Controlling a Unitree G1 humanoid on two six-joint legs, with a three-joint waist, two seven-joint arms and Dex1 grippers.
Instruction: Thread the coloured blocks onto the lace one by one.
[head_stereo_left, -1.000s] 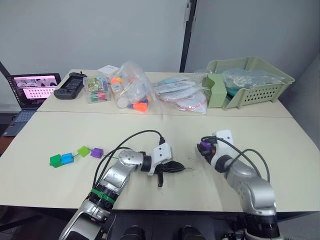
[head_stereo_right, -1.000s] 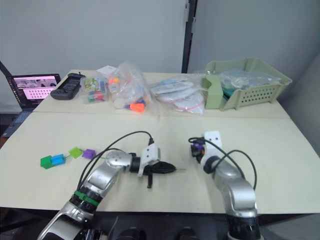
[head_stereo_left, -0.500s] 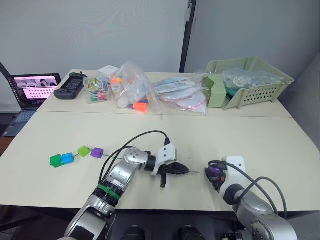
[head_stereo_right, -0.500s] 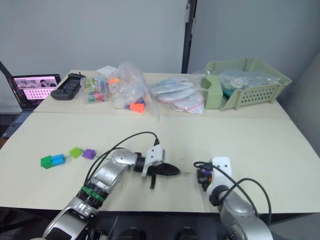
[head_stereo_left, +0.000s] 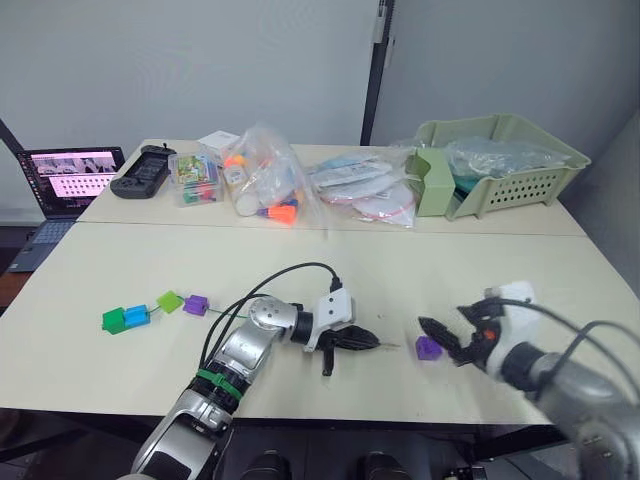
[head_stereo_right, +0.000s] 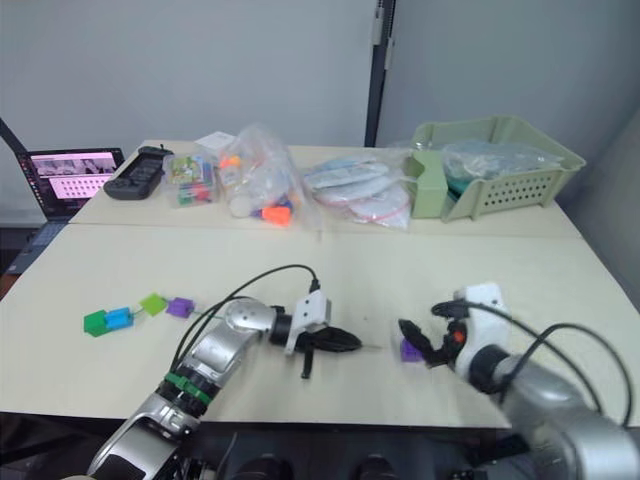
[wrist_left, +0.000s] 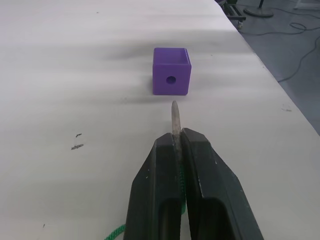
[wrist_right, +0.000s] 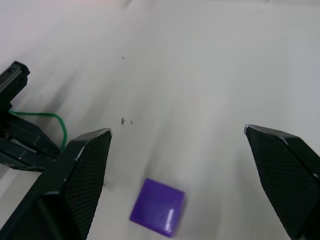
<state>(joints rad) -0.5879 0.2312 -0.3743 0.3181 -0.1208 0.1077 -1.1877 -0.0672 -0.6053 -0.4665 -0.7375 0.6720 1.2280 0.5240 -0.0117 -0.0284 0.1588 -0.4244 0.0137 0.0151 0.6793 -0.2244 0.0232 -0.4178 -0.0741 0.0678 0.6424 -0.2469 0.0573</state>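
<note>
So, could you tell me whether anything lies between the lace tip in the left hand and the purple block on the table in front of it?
Nothing visible does. The left hand pinches the lace with its tan tip pointing at the hole in the purple block, and bare table lies between them. The right hand is open just beyond the block, not in the path.

The pale bench (head_stereo_left: 120, 265) carries a loose purple block (head_stereo_left: 429, 347) near its front edge. Toward the robot's left lie four more blocks in a row: dark green (head_stereo_left: 113, 320), blue (head_stereo_left: 134, 316), lime green (head_stereo_left: 168, 301) and purple (head_stereo_left: 195, 304), with the thin green lace (head_stereo_left: 222, 314) trailing from them. Along the far edge sit a black controller (head_stereo_left: 142, 169), clear bags of toy pieces (head_stereo_left: 262, 180), flat packets (head_stereo_left: 362, 188), probably bagged, and a green basket (head_stereo_left: 500, 160).
</note>
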